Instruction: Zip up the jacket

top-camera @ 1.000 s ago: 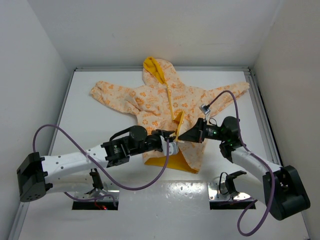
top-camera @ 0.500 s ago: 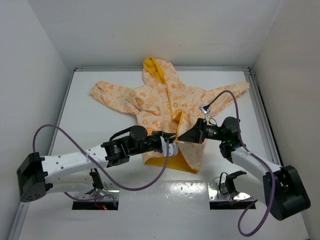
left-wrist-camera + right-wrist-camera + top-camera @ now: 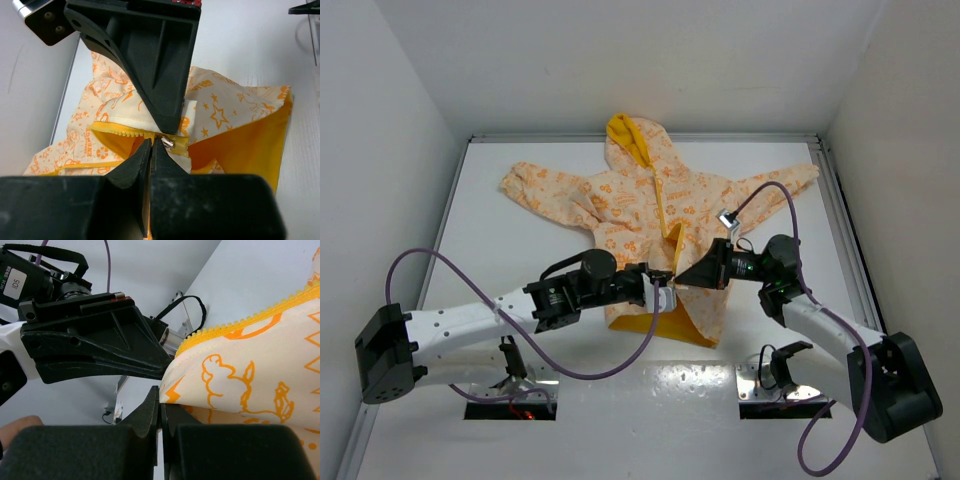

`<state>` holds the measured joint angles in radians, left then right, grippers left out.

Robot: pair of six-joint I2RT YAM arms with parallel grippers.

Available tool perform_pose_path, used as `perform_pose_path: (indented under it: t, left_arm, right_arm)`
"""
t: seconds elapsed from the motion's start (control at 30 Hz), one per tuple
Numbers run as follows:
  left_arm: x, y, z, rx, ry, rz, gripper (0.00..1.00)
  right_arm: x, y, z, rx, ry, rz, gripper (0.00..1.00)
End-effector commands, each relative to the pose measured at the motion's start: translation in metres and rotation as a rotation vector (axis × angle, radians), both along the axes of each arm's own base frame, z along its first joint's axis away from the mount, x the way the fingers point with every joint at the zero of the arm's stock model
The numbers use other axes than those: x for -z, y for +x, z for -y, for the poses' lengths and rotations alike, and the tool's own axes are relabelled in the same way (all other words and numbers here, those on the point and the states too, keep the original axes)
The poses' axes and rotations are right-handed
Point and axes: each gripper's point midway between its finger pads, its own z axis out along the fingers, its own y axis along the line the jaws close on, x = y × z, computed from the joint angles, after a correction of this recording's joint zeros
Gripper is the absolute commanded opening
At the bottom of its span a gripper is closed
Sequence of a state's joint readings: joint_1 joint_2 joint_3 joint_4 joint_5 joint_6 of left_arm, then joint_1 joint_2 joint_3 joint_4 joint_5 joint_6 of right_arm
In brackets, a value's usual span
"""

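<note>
The cream jacket (image 3: 650, 200) with orange prints lies spread on the white table, hood at the far side and its lower front flaps open on yellow lining. Both grippers meet at the bottom of the zipper. My left gripper (image 3: 663, 279) has its jaws pressed together on the yellow toothed zipper edge (image 3: 125, 132), right beside the small metal slider (image 3: 168, 144). My right gripper (image 3: 680, 277) is shut on the corner of the opposite front flap (image 3: 250, 375). In the left wrist view its black fingers (image 3: 155, 75) come down to the slider.
Purple cables (image 3: 440, 262) loop over the table beside each arm. White walls close in the table (image 3: 520, 250) on three sides. Two metal mounting plates (image 3: 780, 385) sit at the near edge by the arm bases.
My left gripper's jaws have closed together at the zipper's bottom end and moved slightly right. The right gripper has stayed shut on the flap, almost still.
</note>
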<state>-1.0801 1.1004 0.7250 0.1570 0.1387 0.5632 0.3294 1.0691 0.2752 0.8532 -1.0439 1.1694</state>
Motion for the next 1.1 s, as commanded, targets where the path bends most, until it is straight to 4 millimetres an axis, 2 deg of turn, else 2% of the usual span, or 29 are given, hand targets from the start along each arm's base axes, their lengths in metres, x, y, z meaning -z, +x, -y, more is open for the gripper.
perform_pose_path:
  t: [0.0,0.1,0.3,0.33,0.5,0.57,0.7,0.87,1.07]
  left_arm:
    - [-0.02,0.003,0.005,0.027,-0.046,0.003,0.06]
    - [-0.023,0.0,0.005,0.043,-0.06,-0.007,0.0]
    - [-0.026,0.002,0.002,0.03,-0.074,-0.02,0.0]
    - [-0.033,0.008,0.001,0.011,-0.089,-0.009,0.0]
    - [-0.036,0.029,-0.003,-0.118,-0.112,-0.032,0.0]
    - [-0.045,0.039,-0.005,-0.162,-0.136,-0.028,0.0]
    - [-0.051,0.053,-0.008,-0.235,-0.156,-0.031,0.0]
    - [-0.061,0.06,-0.012,-0.283,-0.188,-0.018,0.0]
    - [-0.059,0.063,-0.015,-0.311,-0.18,-0.018,0.0]
  right_arm:
    - [-0.017,-0.01,-0.002,-0.047,0.034,0.139,0.0]
    - [-0.016,-0.01,-0.001,-0.047,0.033,0.142,0.0]
    - [-0.012,-0.015,-0.001,-0.074,0.022,0.157,0.0]
    - [-0.011,-0.019,-0.001,-0.09,0.019,0.155,0.0]
    - [-0.003,-0.025,0.0,-0.114,0.002,0.169,0.0]
    - [-0.003,-0.027,-0.001,-0.126,0.001,0.17,0.0]
    - [0.0,-0.036,-0.001,-0.166,-0.005,0.164,0.0]
    - [0.005,-0.042,0.0,-0.188,-0.019,0.165,0.0]
    - [0.008,-0.043,0.0,-0.189,-0.031,0.165,0.0]
